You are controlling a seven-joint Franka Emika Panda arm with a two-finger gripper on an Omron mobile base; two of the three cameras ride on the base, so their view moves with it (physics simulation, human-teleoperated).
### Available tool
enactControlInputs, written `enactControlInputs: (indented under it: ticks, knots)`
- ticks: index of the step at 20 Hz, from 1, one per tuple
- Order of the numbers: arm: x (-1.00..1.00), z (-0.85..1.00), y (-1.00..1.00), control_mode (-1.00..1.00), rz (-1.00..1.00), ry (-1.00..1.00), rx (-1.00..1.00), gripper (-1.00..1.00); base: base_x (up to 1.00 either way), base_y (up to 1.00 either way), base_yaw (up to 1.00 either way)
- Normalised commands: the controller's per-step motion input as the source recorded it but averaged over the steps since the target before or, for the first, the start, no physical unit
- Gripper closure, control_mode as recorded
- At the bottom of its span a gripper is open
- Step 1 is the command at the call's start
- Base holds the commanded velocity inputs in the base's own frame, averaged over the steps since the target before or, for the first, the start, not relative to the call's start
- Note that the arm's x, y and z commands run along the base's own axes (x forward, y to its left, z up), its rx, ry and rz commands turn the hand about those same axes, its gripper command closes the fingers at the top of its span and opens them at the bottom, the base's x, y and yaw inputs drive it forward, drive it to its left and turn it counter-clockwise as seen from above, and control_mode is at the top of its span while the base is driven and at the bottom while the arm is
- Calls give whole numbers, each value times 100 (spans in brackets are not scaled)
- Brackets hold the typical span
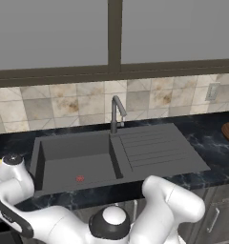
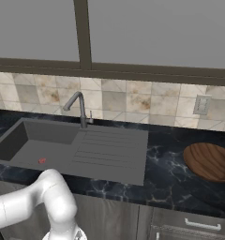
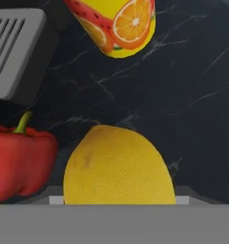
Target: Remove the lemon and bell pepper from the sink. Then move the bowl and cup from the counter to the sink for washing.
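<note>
Landmark: the sink (image 1: 78, 167), a dark basin with a ribbed drainboard on its right and a faucet (image 1: 116, 113) behind; only a small red mark shows on its floor.
Pepper: in the hand view the pepper (image 3: 18, 159) lies on the dark marble counter (image 3: 192, 95), out of the sink, just left of the lemon, nearly touching it.
Lemon: the lemon (image 3: 119, 169) sits on the counter too, right in front of the camera.
Cup: the cup (image 3: 115, 24), yellow with fruit prints, stands on the counter beyond the lemon, near a grey ribbed corner.
Bowl: the bowl (image 2: 210, 161) rests on the counter well to the right of the sink, past the drainboard.
Handling, lemon: likely light, firm and rounded, so apt to roll; best taken across its middle.
Handling, cup: likely light and stiff with a smooth wall that may slip; take it across the body, low enough not to tip it.
Handling, bowl: wide and shallow, probably too broad to span; pinch the rim.
Claw: its tips show on either side of the lemon, the jaws clasping the fruit.
</note>
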Motion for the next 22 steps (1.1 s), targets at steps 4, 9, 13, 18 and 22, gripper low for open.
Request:
enactControlInputs:
  ticks: [4, 9, 13, 18, 22]
  knots:
    - [8, -15, 13, -100, 0, 0, 0, 100, 0, 0, 0]
    - [1, -18, 6, -100, 0, 1, 0, 100, 0, 0, 0]
    - [0, -19, 1, -100, 0, 1, 0, 100, 0, 0, 0]
    - [0, -21, 0, -100, 0, 3, 0, 100, 0, 0, 0]
    - [-1, -21, 0, -100, 0, 2, 0, 100, 0, 0, 0]
